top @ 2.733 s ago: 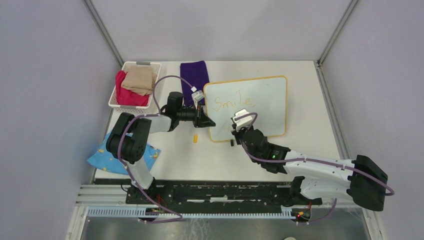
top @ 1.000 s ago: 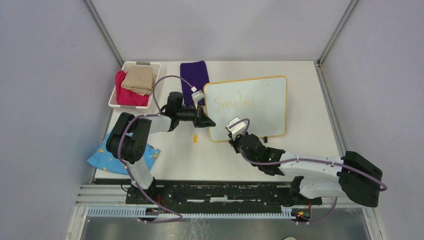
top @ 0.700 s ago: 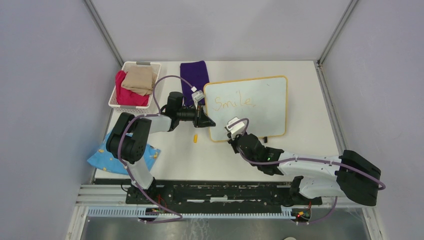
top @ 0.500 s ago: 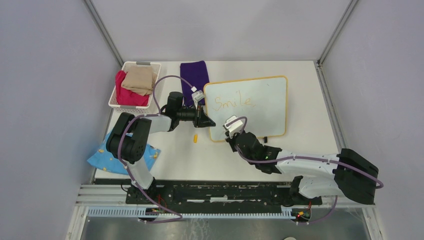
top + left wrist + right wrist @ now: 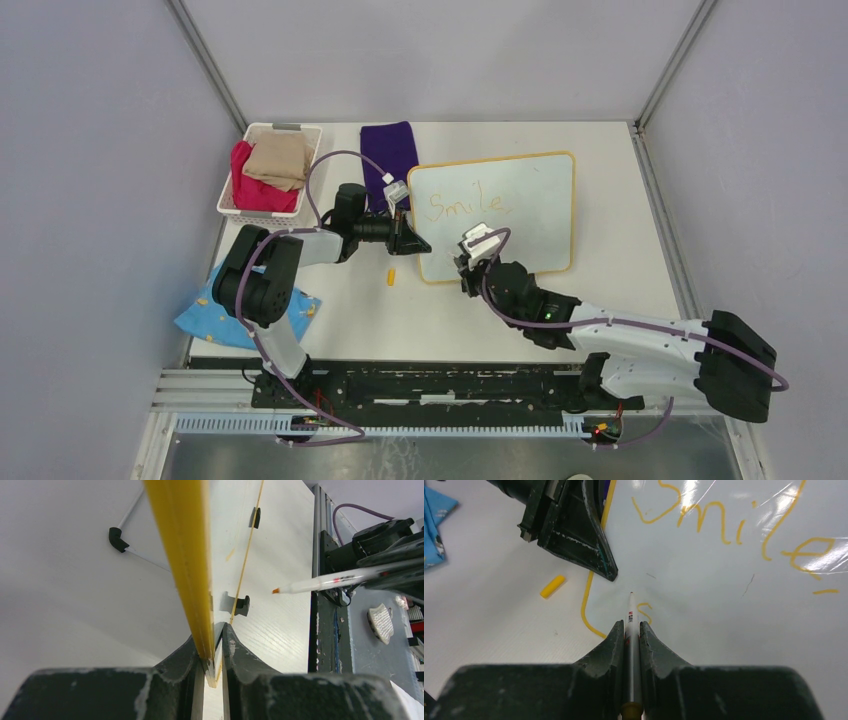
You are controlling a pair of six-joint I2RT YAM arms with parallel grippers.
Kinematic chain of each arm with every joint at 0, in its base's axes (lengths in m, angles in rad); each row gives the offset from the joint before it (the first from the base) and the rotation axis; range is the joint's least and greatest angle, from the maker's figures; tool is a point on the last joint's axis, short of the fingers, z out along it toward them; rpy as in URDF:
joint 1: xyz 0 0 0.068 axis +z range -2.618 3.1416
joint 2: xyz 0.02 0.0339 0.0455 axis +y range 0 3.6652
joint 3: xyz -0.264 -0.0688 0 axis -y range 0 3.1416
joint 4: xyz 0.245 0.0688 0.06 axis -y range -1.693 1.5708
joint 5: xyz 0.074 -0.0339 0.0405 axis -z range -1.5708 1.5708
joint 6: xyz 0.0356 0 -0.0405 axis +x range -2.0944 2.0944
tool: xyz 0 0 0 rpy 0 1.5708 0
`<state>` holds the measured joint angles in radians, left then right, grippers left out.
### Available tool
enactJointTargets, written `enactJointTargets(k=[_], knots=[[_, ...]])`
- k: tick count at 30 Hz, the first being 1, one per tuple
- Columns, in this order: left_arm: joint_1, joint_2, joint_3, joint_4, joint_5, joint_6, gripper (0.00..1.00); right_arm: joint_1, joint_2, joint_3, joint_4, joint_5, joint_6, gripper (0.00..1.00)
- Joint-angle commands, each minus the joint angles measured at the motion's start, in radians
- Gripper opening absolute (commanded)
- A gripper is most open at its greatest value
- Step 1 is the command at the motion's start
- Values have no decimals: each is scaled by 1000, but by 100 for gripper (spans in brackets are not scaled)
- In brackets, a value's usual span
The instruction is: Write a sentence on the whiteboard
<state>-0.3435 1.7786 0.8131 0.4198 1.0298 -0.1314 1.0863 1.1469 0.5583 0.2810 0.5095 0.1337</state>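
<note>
While left gripper (image 5: 212,632) pins the whiteboard (image 5: 540,200), right gripper (image 5: 629,625) holds a marker (image 5: 631,611)

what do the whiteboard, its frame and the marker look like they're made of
Whiteboard: probably a coated, glossy white panel, since bright glare streaks run across it. Frame: likely yellow-orange plastic, smooth with a dull sheen; could be painted metal. Marker: seemingly a white plastic barrel, smooth, with printed lettering and an orange felt-like tip.
</note>
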Motion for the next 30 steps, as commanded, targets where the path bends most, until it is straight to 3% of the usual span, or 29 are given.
enactJointTargets(k=[1, 17, 30], knots=[[-33, 78, -26, -131, -220, 149, 2, -6, -48, 22, 10, 68, -20, 0], [-34, 76, -26, -132, -220, 150, 2, -59, 21, 36, -11, 81, -16, 0], [-33, 78, -25, -133, -220, 149, 2, -61, -15, -54, -32, 58, 31, 0]])
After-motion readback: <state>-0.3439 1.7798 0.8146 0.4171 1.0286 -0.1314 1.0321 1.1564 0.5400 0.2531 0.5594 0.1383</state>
